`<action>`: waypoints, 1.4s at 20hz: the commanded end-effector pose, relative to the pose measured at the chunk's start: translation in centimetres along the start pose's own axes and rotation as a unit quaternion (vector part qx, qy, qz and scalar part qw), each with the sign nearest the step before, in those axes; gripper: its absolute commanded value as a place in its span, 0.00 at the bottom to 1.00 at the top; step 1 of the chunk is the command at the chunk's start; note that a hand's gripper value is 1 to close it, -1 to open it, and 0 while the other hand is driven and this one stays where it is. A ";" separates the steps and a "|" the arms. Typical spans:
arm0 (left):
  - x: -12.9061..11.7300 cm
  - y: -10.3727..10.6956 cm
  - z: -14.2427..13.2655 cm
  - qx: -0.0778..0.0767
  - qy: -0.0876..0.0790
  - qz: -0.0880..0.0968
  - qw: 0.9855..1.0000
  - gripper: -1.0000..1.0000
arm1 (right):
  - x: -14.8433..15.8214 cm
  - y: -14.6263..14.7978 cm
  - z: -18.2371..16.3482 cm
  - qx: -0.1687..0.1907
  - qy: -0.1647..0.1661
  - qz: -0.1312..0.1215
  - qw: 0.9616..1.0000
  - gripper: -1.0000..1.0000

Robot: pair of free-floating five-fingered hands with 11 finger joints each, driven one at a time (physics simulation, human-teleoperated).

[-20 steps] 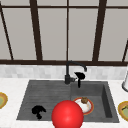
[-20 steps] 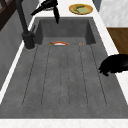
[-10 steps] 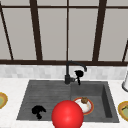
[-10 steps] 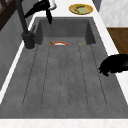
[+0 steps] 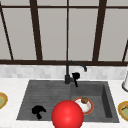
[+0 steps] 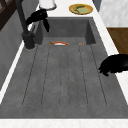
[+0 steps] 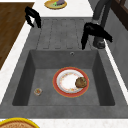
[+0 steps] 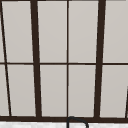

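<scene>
At the sink, the right hand has moved closer to the faucet — fingers relaxed, grasping nothing; the left hand hangs curled.

**Flat, even light, soft renders**

Bright, diffuse light falls evenly with no clear source. The window panes glow a dull, uniform grey. The sink walls carry only faint shading and no glare. Edges look blurred throughout.
</scene>
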 end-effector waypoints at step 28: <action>0.0 0.0 0.0 0.000 0.000 0.000 1.000 0.50 | 1.2 0.8 -5.7 -0.040 0.031 -0.003 0.999 1.00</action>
